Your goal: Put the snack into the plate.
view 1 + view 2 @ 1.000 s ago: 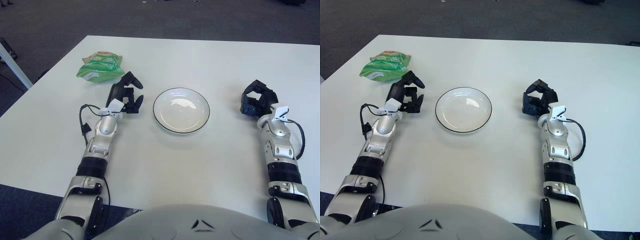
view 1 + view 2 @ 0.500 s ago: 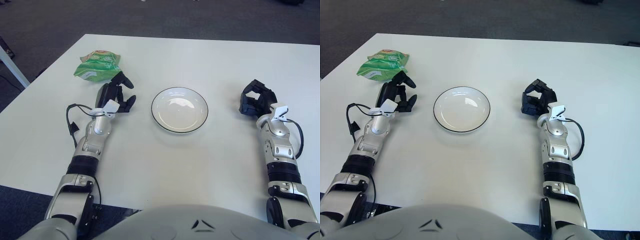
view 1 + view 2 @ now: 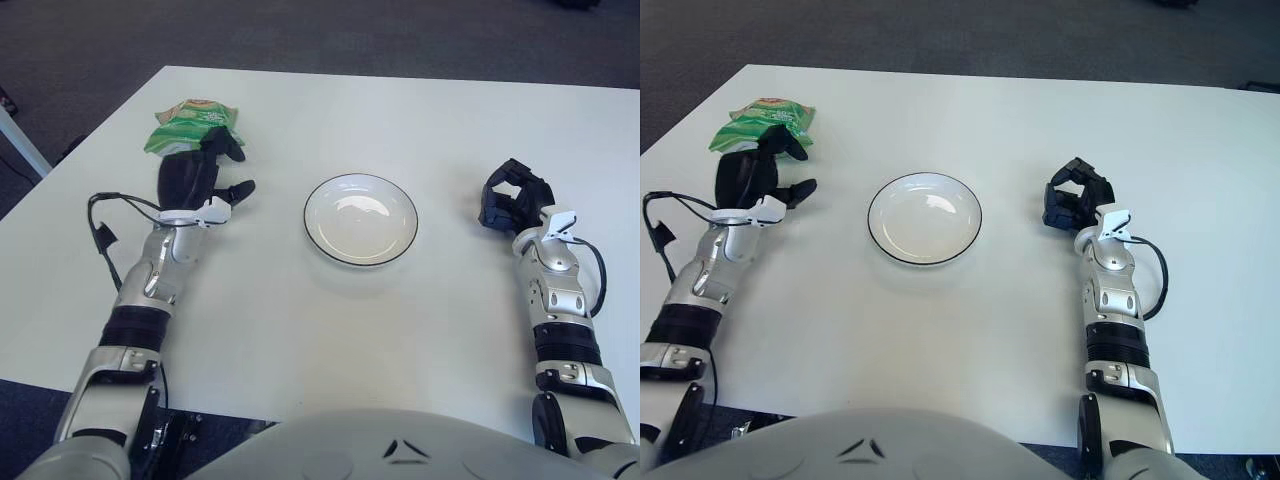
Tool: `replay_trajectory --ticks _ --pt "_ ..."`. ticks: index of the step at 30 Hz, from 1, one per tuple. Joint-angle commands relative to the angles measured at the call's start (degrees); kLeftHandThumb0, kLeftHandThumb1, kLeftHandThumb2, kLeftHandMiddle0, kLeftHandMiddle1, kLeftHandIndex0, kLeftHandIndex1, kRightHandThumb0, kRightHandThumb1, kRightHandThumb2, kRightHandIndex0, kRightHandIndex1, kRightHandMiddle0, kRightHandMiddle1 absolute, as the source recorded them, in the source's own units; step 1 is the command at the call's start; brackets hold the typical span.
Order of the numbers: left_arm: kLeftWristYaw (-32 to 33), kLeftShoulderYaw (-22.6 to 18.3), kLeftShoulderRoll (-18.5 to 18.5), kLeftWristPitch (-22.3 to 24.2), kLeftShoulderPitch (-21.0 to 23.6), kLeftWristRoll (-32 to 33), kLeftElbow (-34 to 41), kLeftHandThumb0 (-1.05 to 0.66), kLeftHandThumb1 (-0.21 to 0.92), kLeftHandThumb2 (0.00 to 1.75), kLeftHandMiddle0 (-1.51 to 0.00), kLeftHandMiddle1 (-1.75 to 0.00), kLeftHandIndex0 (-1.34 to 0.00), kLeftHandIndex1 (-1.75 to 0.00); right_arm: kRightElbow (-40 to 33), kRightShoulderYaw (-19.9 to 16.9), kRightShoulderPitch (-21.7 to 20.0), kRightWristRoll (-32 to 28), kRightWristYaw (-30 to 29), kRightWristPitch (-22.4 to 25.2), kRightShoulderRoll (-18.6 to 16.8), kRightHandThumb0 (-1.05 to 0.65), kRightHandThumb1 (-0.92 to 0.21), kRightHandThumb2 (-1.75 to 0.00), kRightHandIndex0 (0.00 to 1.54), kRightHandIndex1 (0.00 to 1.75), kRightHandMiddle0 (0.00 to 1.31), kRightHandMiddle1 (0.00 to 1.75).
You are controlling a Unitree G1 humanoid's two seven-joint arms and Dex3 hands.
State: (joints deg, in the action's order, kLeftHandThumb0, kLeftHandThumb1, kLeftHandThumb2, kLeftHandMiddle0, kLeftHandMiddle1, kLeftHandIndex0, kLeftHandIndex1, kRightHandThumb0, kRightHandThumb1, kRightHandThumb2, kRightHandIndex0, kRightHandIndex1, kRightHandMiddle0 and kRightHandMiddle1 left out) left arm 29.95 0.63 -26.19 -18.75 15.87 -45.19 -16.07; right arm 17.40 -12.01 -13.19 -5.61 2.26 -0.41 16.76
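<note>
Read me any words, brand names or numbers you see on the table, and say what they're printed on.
None can be read.
Green foil snack bag: reddish logo patch and white panel, print too small to make out.
White round plate with dark rim: no text.
White table: no text.

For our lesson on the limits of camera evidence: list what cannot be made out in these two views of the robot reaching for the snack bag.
1. Near edge of the snack bag: hidden behind the left hand in both eye views.
2. Contact: whether the left hand's fingers touch the bag or hover over it cannot be told.
3. Printing on the bag: too small to read.
4. Palm of the right hand, parked right of the plate: hidden by its own curled fingers.
</note>
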Motion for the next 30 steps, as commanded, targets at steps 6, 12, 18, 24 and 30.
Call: replay_trajectory --ticks 6,12,18,24,30 --pt "5.55 1.69 -2.98 7.19 2.45 -7.83 1.77 -0.38 0.73 0.79 -0.45 -1.74 -0.31 -1.75 4.79 1.49 3.14 1.41 0.33 2.62 -1.17 -0.50 -0.28 -1.36 1.27 1.75 0.65 1.75" --pt "5.41 3.30 -6.63 8.60 6.71 -9.56 -3.34 -0.36 0.84 0.62 -0.21 -1.57 -0.24 -1.75 5.15 1.83 2.90 1.73 0.03 2.44 -1.36 -0.50 -0.28 -1.36 1.27 1.75 0.65 1.75" --pt "3.91 5.47 -9.61 9.80 11.61 -9.97 -10.98 -0.60 0.71 0.77 -0.11 -1.09 -0.02 -1.18 5.16 1.97 2.76 1.68 -0.04 2.61 -1.62 -0.49 -0.28 -1.36 1.26 1.75 0.64 1.75" --pt "4.90 8.69 -10.87 12.07 15.48 -11.37 -16.37 -0.70 0.73 0.71 -0.05 -0.73 0.00 -0.91 4.63 2.29 2.76 1.73 -0.31 3.11 -1.83 -0.49 -0.28 -1.35 1.26 1.75 0.64 1.75" --pt "7.38 12.56 -10.31 12.91 21.71 -11.95 -26.58 -0.81 0.77 0.58 -0.01 -0.44 0.00 -0.74 4.19 2.69 2.88 2.10 -0.76 3.55 -1.87 -0.49 -0.28 -1.36 1.25 1.75 0.64 1.75"
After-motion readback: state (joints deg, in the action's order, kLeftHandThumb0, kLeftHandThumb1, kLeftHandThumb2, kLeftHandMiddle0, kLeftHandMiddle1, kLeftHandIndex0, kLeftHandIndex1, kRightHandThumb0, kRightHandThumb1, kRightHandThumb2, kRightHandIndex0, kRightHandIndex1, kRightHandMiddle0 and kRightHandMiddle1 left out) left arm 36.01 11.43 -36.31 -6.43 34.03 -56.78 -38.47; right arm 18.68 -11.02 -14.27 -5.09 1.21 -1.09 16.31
